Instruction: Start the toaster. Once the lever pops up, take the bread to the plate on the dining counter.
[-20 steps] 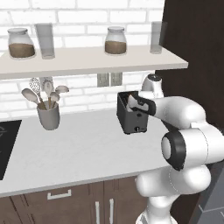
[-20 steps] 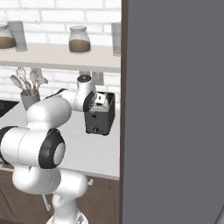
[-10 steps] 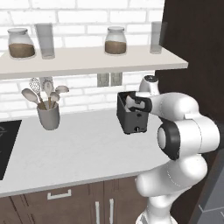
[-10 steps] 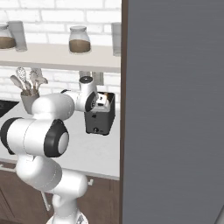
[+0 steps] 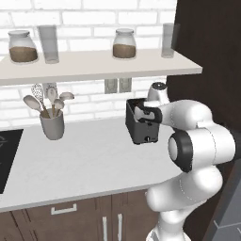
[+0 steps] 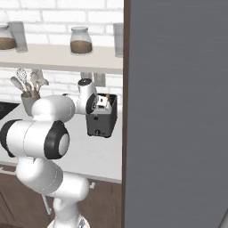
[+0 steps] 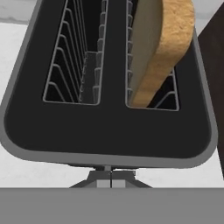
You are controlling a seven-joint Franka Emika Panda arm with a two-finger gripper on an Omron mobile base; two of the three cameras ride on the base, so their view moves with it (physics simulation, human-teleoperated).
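Black toaster (image 7: 109,131) just beyond claw (image 7: 111,178) | tan bread (image 7: 159,48) upright in far-right slot | claw pinched closed, empty

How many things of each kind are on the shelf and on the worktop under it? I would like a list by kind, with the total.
Jars with brown contents: 2
Empty glasses: 2
Utensil cup: 1
Toaster: 1
Bread slice, standing in the toaster: 1
Total: 7
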